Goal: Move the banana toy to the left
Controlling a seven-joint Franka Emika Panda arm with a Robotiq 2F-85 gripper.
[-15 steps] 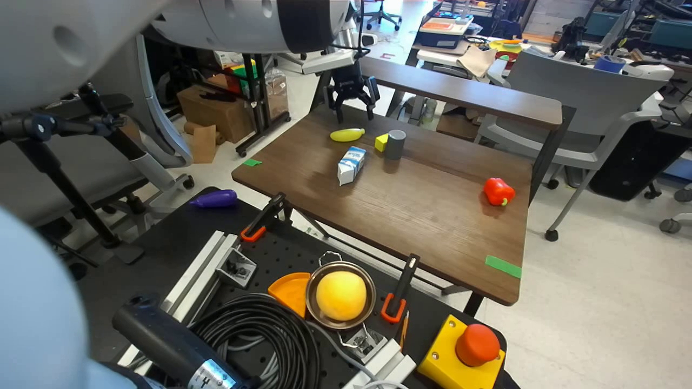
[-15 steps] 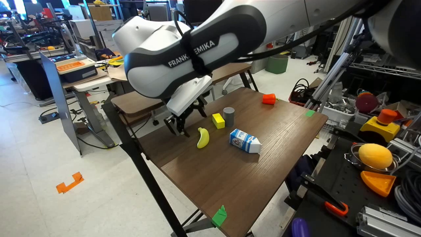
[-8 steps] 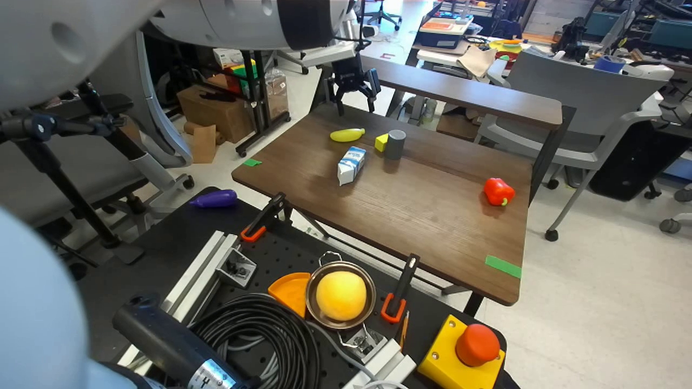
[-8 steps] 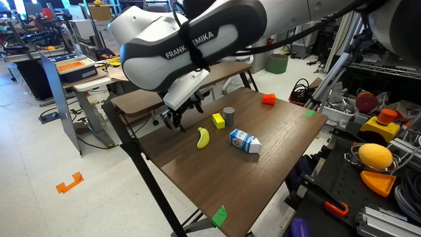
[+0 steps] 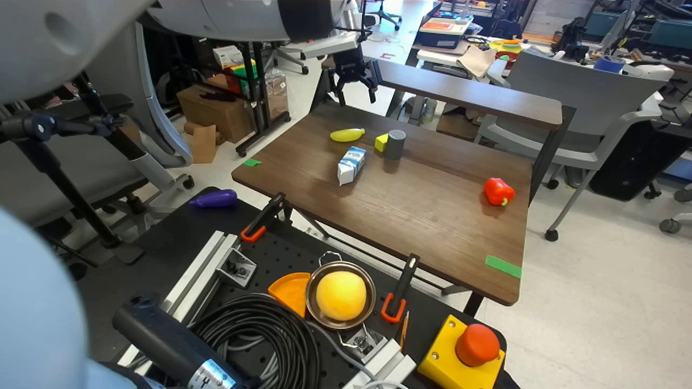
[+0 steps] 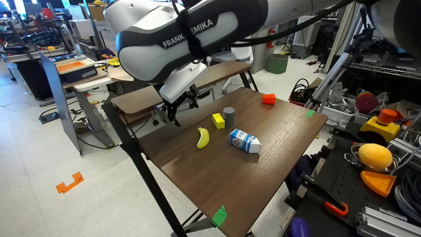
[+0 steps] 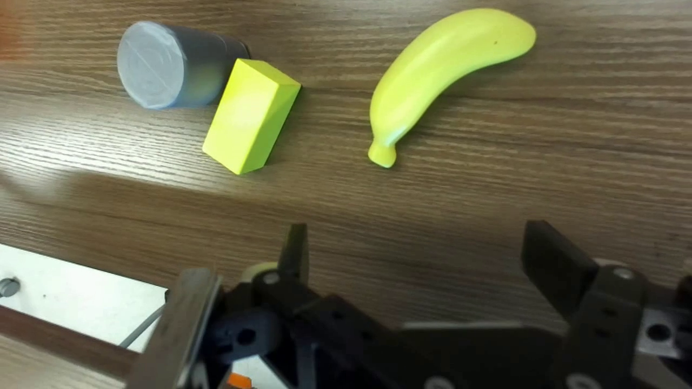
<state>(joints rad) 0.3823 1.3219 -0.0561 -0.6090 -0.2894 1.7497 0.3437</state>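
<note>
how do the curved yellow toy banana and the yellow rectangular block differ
The curved yellow toy banana bends and narrows to a stub; the yellow rectangular block has straight edges and flat faces. The banana is longer than the block. The banana lies apart from its neighbours, while the block sits close beside the upright grey cylinder. Both are yellow and rest on the brown wood-grain table, and neither is between the fingers.

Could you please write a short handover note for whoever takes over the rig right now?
Gripper: open, holding nothing.
Banana toy: lying on the table, apart from the yellow block and grey cylinder.
Done: over the last second the gripper drew away while the banana toy stayed put; whether it was already moved left, I can't tell.
Still to do: check its spot; if the move isn't done, probably grasp it and shift it left.
</note>
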